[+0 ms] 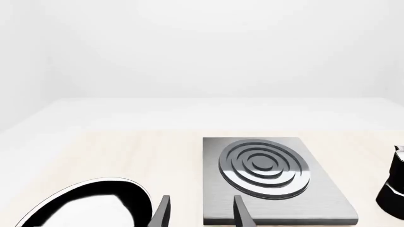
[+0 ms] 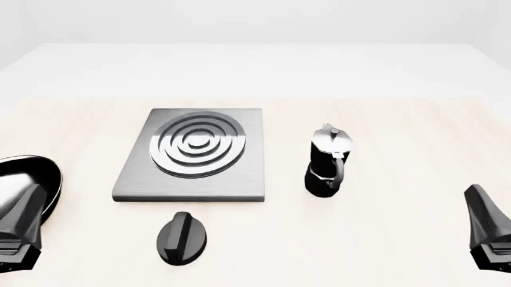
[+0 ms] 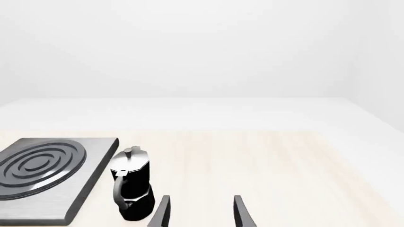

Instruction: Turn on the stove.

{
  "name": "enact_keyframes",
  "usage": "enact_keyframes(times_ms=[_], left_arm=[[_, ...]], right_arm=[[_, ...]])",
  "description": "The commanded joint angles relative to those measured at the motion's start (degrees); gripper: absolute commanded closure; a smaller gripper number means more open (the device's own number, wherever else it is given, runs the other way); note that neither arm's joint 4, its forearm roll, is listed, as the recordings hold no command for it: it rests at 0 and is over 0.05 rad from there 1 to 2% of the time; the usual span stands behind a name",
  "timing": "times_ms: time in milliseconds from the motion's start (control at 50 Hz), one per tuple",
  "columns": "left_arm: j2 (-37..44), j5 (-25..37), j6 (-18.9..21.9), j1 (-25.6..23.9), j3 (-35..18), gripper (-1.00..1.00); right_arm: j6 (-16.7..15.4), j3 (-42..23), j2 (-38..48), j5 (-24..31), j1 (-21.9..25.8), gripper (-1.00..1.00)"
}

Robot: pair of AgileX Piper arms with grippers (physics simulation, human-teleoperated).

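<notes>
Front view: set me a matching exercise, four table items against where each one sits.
Items:
1. stove
2. knob
3. moka pot
4. frying pan

Places:
A. at the far left edge, partly behind the left arm
B. right of the grey slab, standing upright
C. middle of the table, left of centre
D. on the near side of the slab, apart from it

Pairs: 1-C, 2-D, 3-B, 4-A

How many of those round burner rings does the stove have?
4 on the stove, as far as I can tell: nested raised rings, one inside another, all around one centre on the slab's middle. None look hidden.
</notes>
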Motion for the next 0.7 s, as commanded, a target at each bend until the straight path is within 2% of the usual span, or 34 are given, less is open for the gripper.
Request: enact_keyframes(times_ms=[20, 120, 180, 260, 300, 420, 500, 520, 560, 660, 700], left_arm=[[0.22, 0.12, 0.67, 0.13, -0.26, -1.0], [0.08, 1.03, 2.27, -0.25, -2.28, -1.0], [0.52, 3.9, 2.91, -1.29, -4.17, -1.0], [14.94, -0.2, -0.98, -1.24, -6.51, -1.0], [14.5, 0.43, -0.42, -1.67, -6.89, -1.0], [22.1, 1.35, 0.53, -4.17, -10.42, -1.0], [32.08, -1.81, -0.83, -4.83, -12.09, -1.0], [33.1, -2.31, 0.05, -4.63, -12.29, -1.0], [35.9, -2.42, -0.96, -5.14, -13.61, -1.0], [39.5, -3.0, 1.67, -6.11, -14.82, -1.0], [42.09, -3.4, 1.06, -6.69, -15.48, -1.0]], right_arm=[[0.57, -0.2, 0.1, -0.02, -0.09, -1.0], [1.64, -0.27, 0.3, -0.17, -0.12, -1.0], [1.69, -0.41, 0.03, -0.18, -0.04, -1.0], [1.81, -0.33, -0.04, -0.46, 0.0, -1.0], [1.51, -0.38, 0.0, -0.35, 0.23, -1.0], [1.63, -0.42, -0.03, -0.43, 0.17, -1.0], [1.67, -0.31, -0.03, -0.66, 0.24, -1.0], [1.7, -0.31, -0.03, -0.71, 0.28, -1.0], [1.73, -0.34, -0.01, -0.65, 0.37, -1.0], [1.9, -0.34, 0.0, -0.62, 0.49, -1.0], [2.04, -0.32, -0.01, -0.71, 0.52, -1.0]])
